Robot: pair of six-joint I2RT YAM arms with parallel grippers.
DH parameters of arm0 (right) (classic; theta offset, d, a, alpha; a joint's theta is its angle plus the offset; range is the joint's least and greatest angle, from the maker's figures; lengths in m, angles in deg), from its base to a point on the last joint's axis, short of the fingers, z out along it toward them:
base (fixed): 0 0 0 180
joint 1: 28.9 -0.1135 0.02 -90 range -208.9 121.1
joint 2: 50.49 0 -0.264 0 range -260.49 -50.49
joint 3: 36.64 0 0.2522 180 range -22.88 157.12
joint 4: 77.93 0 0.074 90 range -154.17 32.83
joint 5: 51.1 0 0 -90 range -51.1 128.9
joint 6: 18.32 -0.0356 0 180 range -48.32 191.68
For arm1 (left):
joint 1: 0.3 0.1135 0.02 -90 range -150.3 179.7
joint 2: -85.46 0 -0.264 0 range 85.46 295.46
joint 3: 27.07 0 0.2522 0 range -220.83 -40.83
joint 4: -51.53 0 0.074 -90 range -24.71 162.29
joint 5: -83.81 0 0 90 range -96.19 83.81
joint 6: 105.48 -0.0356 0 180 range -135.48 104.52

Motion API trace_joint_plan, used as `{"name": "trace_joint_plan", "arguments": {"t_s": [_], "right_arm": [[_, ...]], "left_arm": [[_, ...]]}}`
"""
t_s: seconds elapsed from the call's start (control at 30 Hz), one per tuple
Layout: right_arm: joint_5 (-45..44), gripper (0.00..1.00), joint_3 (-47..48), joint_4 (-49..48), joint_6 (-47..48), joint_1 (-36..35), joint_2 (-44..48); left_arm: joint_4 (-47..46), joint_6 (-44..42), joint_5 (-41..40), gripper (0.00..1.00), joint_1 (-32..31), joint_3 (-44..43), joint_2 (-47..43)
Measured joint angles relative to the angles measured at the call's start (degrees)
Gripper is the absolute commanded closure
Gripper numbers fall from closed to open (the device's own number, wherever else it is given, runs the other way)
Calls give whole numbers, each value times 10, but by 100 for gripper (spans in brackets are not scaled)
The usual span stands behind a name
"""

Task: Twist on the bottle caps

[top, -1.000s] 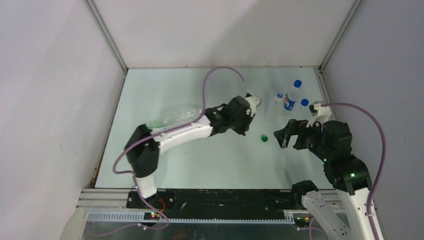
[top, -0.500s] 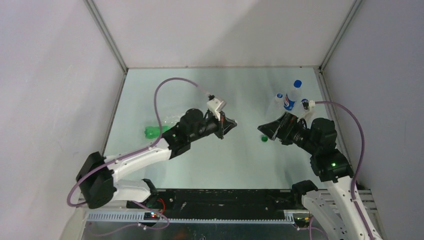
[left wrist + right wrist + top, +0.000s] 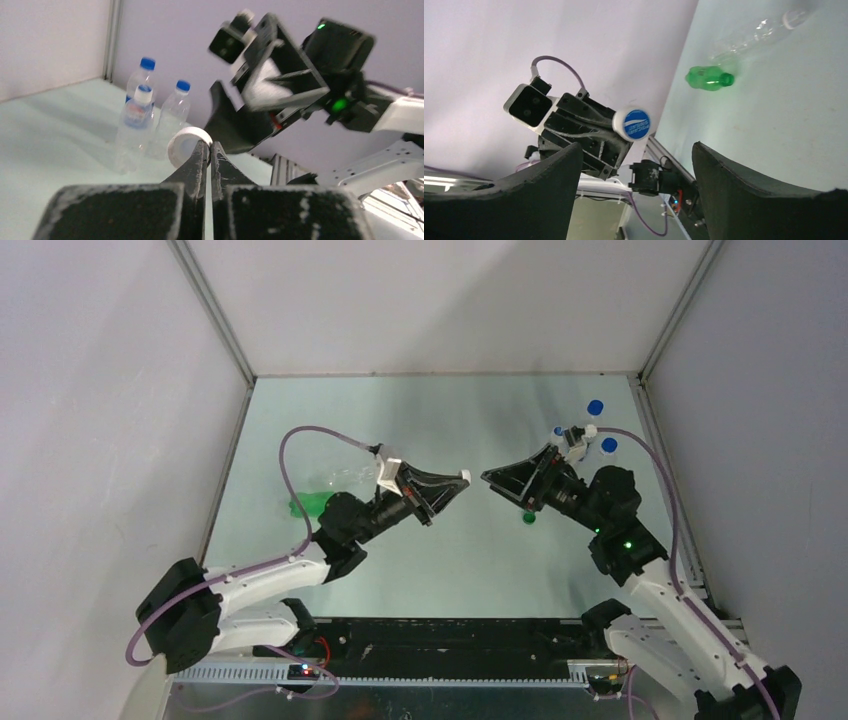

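Observation:
My left gripper point(image 3: 460, 482) is raised over the table's middle, shut on the rim of the white bottle cap point(image 3: 466, 474). The left wrist view shows that cap point(image 3: 186, 145) pinched at the fingertips. My right gripper point(image 3: 490, 480) faces it from the right, open and empty, a short gap away. Between the right gripper's point(image 3: 636, 147) wide fingers I see the cap's blue-printed top point(image 3: 634, 123). The dark green cap point(image 3: 528, 518) lies on the table under the right arm. The green bottle point(image 3: 308, 504) point(image 3: 709, 79) and clear bottle point(image 3: 345, 477) point(image 3: 759, 32) lie on their sides at the left.
Clear blue-capped bottles point(image 3: 596, 407) point(image 3: 175, 110) and a labelled bottle point(image 3: 135, 125) stand at the back right, behind the right arm. Grey walls close in the table point(image 3: 400, 410) on three sides. The metal rail point(image 3: 440, 635) runs along the near edge.
The left arm has risen and turned right with the white cap. The right gripper has risen and swung left to face it.

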Motion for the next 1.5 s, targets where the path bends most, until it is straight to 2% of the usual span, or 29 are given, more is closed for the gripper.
{"name": "trace_joint_plan", "arguments": {"t_s": [0.27,0.57,0.9,1.2,1.37,1.5], "right_arm": [[4,30,-4,-97,-44,-40,-56],[18,36,-4,-181,-69,-46,-73],[30,44,-4,-203,-77,-47,-78],[39,47,-4,-203,-80,-50,-82],[45,55,-4,-204,-81,-54,-87],[45,68,-4,-208,-82,-54,-88]], "left_arm": [[-100,28,9,100,0,2,1],[-131,45,25,100,0,2,11],[-132,54,37,100,0,2,20],[-136,55,39,99,0,2,23],[-144,55,39,99,0,2,23],[-148,58,39,98,0,2,25]]}}
